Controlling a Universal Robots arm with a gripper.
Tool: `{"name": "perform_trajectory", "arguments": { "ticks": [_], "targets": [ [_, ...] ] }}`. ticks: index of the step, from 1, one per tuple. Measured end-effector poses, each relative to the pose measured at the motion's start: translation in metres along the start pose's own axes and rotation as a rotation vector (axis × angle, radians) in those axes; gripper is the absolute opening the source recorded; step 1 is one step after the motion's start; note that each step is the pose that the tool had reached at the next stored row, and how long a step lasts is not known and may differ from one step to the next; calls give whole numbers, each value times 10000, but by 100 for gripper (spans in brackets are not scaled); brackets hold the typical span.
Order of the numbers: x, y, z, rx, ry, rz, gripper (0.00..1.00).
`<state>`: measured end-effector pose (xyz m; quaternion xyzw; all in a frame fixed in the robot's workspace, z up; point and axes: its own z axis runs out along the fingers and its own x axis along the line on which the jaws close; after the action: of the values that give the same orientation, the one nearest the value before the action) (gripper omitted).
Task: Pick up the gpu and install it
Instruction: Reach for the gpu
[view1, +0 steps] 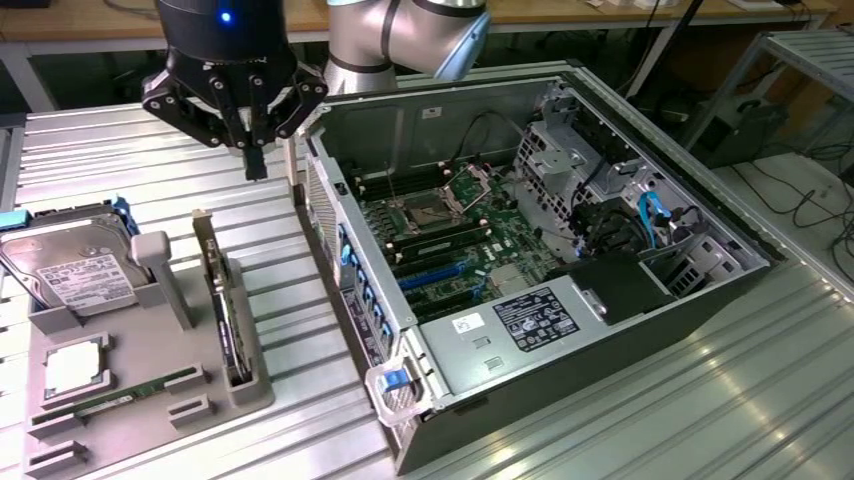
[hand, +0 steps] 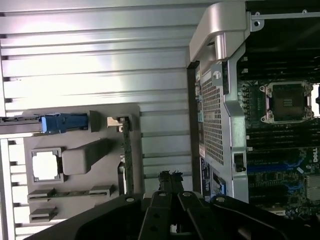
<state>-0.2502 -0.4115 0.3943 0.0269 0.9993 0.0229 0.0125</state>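
Hard drive (view1: 74, 265), silver with a white label, sits farthest from the end effector (view1: 254, 172) toward the exterior view's left. It is propped in the grey holder (view1: 167, 345) on the ribbed metal bench (view1: 107, 150). Same holder, nearer the camera than the drive: square processor chip (view1: 74, 362) lying flat, and a narrow green memory stick (view1: 127, 390) lying in its slot.

Gpu (view1: 222, 300): stands on its long edge in the slot along the holder's side nearest the end effector. Dark board, pale metal bracket at the far end. It is lower than the end effector and a little to the exterior view's left of it; not touched. Wrist view agrees: gpu (hand: 126, 155) runs as a thin strip along the edge of the holder (hand: 75, 150), with bare bench (hand: 100, 65) showing between it and the end effector (hand: 170, 176).

End effector: fingers pressed together, pointing straight down, nothing between them. Hangs above the bench, over the gap between holder and computer case (view1: 350, 250).

Computer case: on its side, open, near the end effector on the exterior view's right. Inside, motherboard (view1: 461, 235) with an uncovered processor socket (view1: 430, 210) and blue slots (view1: 427, 280) nearer the camera. Wrist view shows the same socket (hand: 289, 102).
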Motion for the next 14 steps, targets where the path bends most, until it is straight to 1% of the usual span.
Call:
{"name": "perform_trajectory", "arguments": {
  "ticks": [5,11,14],
  "targets": [
    [70,-37,-3,-2,5,-76,11],
    [146,-58,-4,-5,8,-152,11],
    [222,-75,-6,-6,11,-213,11]
  ]
}}
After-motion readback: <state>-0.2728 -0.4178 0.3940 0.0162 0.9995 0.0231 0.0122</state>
